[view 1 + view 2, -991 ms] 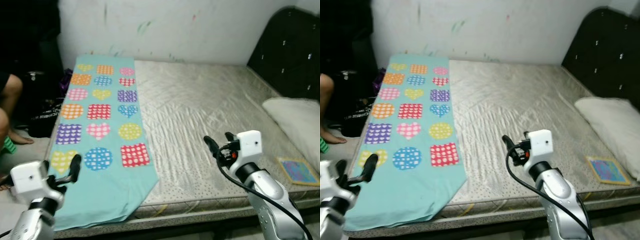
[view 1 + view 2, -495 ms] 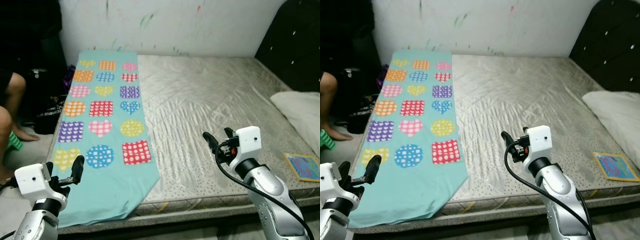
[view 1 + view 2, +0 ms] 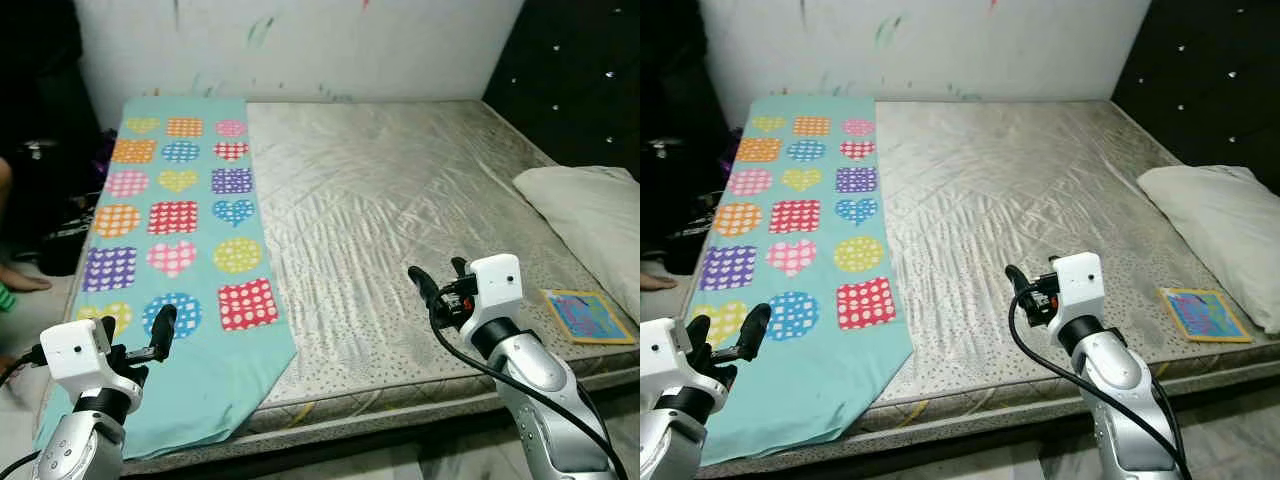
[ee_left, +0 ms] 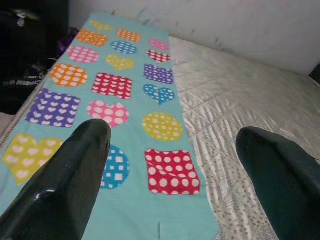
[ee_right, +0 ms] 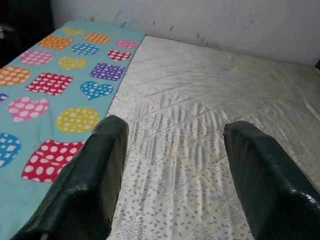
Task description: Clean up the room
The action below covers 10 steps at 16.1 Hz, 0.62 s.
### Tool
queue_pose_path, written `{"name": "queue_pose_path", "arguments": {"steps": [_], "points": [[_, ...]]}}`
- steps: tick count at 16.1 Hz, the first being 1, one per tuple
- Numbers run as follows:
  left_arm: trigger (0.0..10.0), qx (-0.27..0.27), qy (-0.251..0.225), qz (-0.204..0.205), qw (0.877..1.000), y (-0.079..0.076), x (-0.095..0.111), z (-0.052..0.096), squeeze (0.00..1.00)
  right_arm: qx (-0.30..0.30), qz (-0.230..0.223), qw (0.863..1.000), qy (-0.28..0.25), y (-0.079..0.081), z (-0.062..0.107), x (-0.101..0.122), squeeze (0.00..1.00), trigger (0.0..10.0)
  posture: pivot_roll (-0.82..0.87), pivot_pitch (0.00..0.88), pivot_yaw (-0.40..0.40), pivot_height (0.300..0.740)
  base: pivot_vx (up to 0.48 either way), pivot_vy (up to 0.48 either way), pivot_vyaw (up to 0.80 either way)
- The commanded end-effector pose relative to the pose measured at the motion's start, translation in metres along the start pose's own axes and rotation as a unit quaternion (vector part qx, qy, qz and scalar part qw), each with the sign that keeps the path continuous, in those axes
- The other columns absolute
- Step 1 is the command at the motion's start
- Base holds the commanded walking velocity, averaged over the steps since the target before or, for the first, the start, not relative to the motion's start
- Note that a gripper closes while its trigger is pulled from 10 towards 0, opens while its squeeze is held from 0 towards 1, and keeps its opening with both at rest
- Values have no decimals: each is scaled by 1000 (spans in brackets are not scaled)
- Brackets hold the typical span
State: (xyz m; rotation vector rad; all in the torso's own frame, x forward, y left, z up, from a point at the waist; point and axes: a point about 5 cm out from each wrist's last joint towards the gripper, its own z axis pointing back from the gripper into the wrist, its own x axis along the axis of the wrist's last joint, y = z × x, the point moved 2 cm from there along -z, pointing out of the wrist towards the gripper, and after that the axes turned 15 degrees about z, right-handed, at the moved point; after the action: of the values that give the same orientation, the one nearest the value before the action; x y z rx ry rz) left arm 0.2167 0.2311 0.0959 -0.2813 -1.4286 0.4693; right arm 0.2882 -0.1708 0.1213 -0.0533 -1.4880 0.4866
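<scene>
Nearest the camera, at about 7 o'clock in the head views, the left hand [image 3: 140, 340] hovers above the near corner of the teal patterned blanket [image 3: 190, 240], its two black fingers [image 4: 65, 185] spread wide and gripping nothing. At about 5 o'clock the right hand [image 3: 438, 285] hangs over the bare mattress [image 3: 400, 200], likewise released, with only quilted fabric between its fingers [image 5: 85, 185]. Both arms are raised forward over the bed's near edge, which reads as a ready stance for a reach rather than a grasp already made. The blanket, the likeliest thing to tidy here, lies flat in a long strip down the bed's left side from about 7 o'clock up to 11 o'clock, its near end cut on a slant and hanging a little over the mattress edge, so that corner looks the easiest place to pinch. At about 3 o'clock a small colourful card or book [image 3: 587, 316] lies flat near the edge of the bed, just beside a pale pillow [image 3: 585, 215] lying by the dark studded headboard [image 3: 570, 90]. Beyond the bed at 12 o'clock runs a white wall [image 3: 330, 45] flecked with paint marks.
</scene>
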Motion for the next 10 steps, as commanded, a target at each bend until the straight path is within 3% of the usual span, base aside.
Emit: {"name": "queue_pose_path", "arguments": {"steps": [1, 4, 10], "points": [[10000, 4, 6, -7, 1000, 2, -2, 0, 0, -3, 13, 1000, 0, -2, 0, 0, 0, 10000, -124, 0, -72, 740, 0, 0, 800], [10000, 5, 6, -8, 1000, 1, -2, -1, 0, -5, 7, 1000, -1, -1, 0, -1, 0, 10000, -124, 0, -72, 740, 0, 0, 800], [10000, 11, 9, -5, 1000, 1, -4, -2, 0, -13, 18, 1000, 4, -3, 0, -3, 0, 10000, -124, 0, -73, 740, 0, 0, 0]]}}
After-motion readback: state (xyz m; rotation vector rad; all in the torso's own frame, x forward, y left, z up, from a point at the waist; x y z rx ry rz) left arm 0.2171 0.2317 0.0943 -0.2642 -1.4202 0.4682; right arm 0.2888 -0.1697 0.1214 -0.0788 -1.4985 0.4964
